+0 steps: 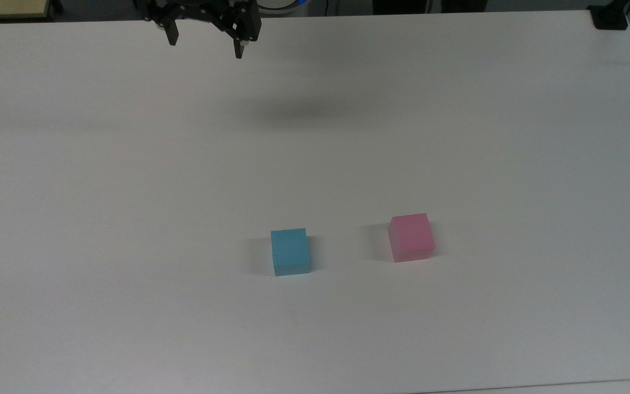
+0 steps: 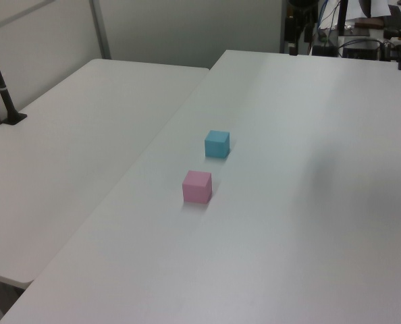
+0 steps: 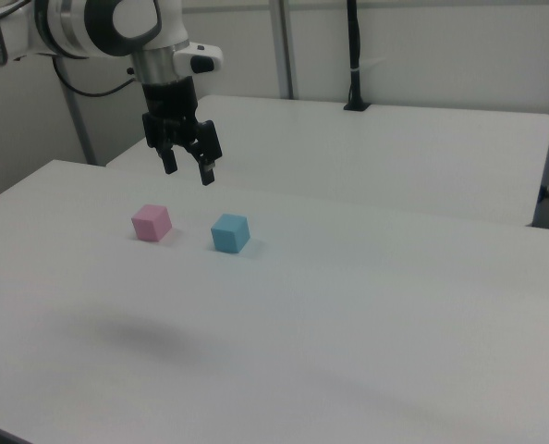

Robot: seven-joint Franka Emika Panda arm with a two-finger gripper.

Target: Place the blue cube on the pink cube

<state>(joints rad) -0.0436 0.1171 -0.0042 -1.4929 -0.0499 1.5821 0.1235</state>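
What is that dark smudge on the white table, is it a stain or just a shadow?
A shadow, most likely: in the top view a soft grey patch lies on the table below the open tool; in the right view a similar blur sits in the foreground. The blue cube and pink cube cast faint shadows too.

gripper (image 3: 189, 170) raised in mid-air, pointing down, black fingers (image 1: 239, 49) spread apart with nothing between them; white arm (image 3: 99, 23) reaching in from the right view's upper left.
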